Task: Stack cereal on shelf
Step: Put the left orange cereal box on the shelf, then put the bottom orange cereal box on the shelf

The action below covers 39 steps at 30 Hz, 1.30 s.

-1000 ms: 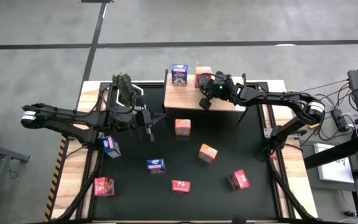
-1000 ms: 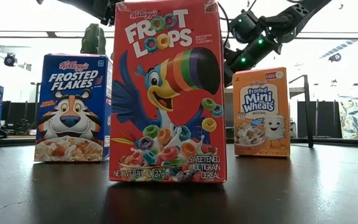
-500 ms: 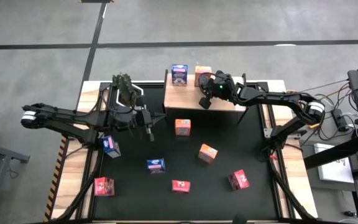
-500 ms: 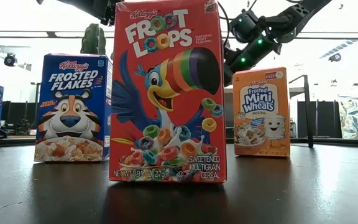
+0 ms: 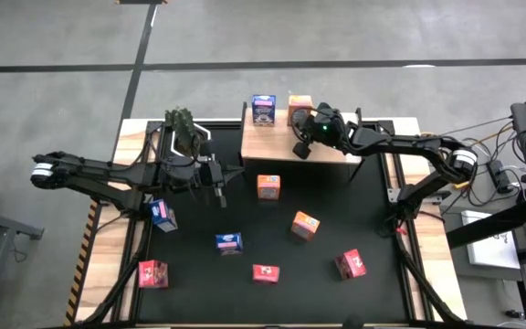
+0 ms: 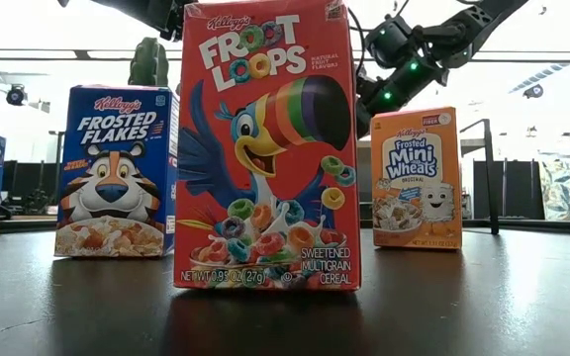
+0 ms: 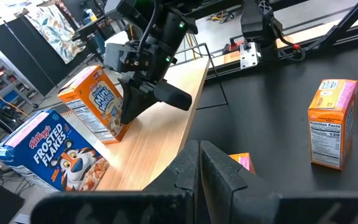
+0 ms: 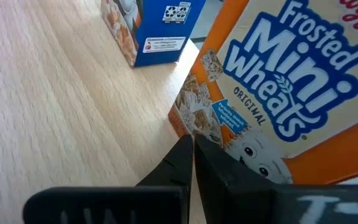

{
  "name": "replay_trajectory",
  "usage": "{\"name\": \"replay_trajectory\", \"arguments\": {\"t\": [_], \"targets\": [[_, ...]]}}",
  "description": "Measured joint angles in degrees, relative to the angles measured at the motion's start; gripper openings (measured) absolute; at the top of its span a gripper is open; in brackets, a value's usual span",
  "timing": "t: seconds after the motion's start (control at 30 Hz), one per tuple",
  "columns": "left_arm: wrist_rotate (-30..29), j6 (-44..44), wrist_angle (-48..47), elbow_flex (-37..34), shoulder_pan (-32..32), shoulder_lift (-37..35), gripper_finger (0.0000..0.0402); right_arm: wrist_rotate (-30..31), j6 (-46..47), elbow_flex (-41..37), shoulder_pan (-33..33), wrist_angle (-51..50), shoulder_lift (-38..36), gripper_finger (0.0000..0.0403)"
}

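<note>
Surface (image 5: 373, 228): black mat over a wood top, seen from above.

Shelf (image 5: 277, 144): light wood board at the mat's 12 o'clock edge. Two cereal boxes stand on it along its far side: a blue Frosted Flakes box (image 5: 263, 110) toward 11 o'clock of the board, and an orange Mini Wheats box (image 5: 296, 111) just beside it at 12 o'clock. Both upright.

Right arm reaches in from 3 o'clock across the shelf. Right gripper (image 5: 300, 149) hangs over the shelf board, immediately on the near side of the orange box; jaws pressed together, holding nothing. In the right wrist view the closed tips (image 8: 188, 149) sit just off the orange box's (image 8: 278, 93) front lower corner; contact cannot be told.

Left arm comes in from 9 o'clock. Left gripper (image 5: 220, 194) is above the mat at about 10 o'clock of its centre, well apart from the shelf; jaws closed, empty.

Loose cereal on the mat, seven boxes:
- orange box (image 5: 268, 186), just below the shelf's near edge
- orange box (image 5: 305, 225), near centre, tilted
- blue box (image 5: 162, 213), at 9 o'clock, under the left arm
- blue box (image 5: 229, 243), at 7 o'clock of centre
- red box (image 5: 152, 273), at 8 o'clock corner
- red box (image 5: 265, 273), at 6 o'clock
- red box (image 5: 351, 264), at 4 o'clock

Low view: the red Froot Loops box (image 6: 265, 148) stands upright nearest the camera.
</note>
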Motion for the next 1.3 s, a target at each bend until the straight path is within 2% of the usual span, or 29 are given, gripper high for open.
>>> {"name": "replay_trajectory", "arguments": {"t": [0.17,0.3,0.5,0.6,0.7,0.83,0.97,1.13,1.3], "targets": [[0.0,0.0,0.0,0.0,0.0,0.0,0.0,-0.3,1.5,0.0,2.8,-1.5,-3.0,0.0009],[0.0,-0.2,0.0,0.0,0.0,0.0,0.0,-0.8,4.8,0.0,6.4,-6.8,-8.0,0.0009],[0.0,-1.2,0.0,0.0,0.0,0.0,0.0,-10.2,14.3,0.0,14.1,-16.8,-15.8,0.0009],[0.0,-1.5,0.1,0.0,0.0,0.0,0.0,-10.9,19.1,0.0,20.1,-20.2,-18.3,0.0009],[0.0,-2.0,0.5,0.0,0.0,0.0,0.0,-9.4,23.1,0.0,26.7,-22.2,-19.2,0.0009],[0.0,-2.3,0.7,0.0,0.0,0.0,0.0,-4.4,26.7,0.0,35.3,-23.8,-18.6,0.0009],[0.0,-2.8,0.8,0.0,0.0,0.0,0.0,1.5,30.8,2.2,41.6,-32.1,-16.5,0.0009],[0.0,-2.7,0.9,0.0,0.0,0.0,0.0,6.1,39.8,4.5,46.1,-42.8,-14.5,0.0009],[0.0,-1.9,1.0,0.0,0.0,0.0,0.0,6.2,45.4,4.5,48.3,-43.6,-13.6,0.0009]]}}
